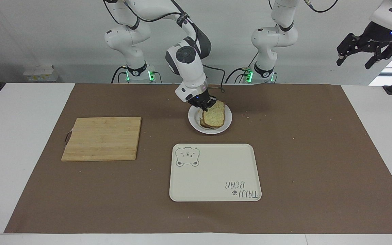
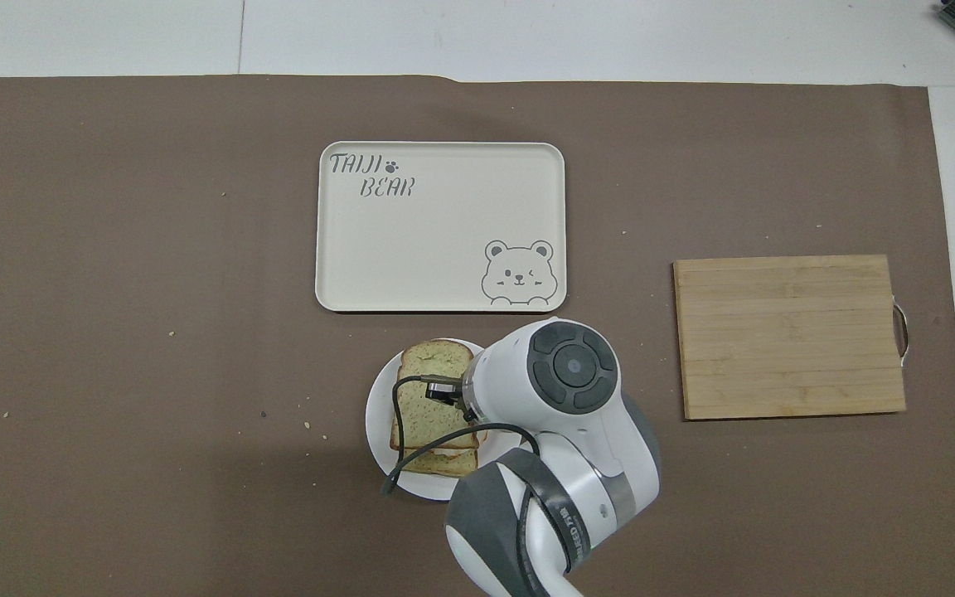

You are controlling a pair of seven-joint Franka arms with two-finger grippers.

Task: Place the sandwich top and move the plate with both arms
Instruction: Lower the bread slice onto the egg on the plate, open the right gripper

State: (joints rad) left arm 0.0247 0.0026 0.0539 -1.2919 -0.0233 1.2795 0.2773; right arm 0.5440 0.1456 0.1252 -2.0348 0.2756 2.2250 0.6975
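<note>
The sandwich top (image 1: 215, 116), a pale speckled slice with a brown crust, is held by its edge in my right gripper (image 1: 204, 108), which is shut on it. The slice hangs slightly tilted just over the toast with the egg (image 1: 203, 123) on the small white plate (image 1: 227, 122). In the overhead view the slice (image 2: 432, 394) covers most of the egg toast (image 2: 442, 463) on the plate (image 2: 377, 414). I cannot tell whether the slice rests on the toast. My left gripper (image 1: 368, 53) waits open, raised high off the left arm's end of the table.
A cream tray with a bear drawing (image 1: 214, 172) lies farther from the robots than the plate. A wooden cutting board (image 1: 102, 137) lies toward the right arm's end of the table. A brown mat (image 1: 318, 153) covers the table.
</note>
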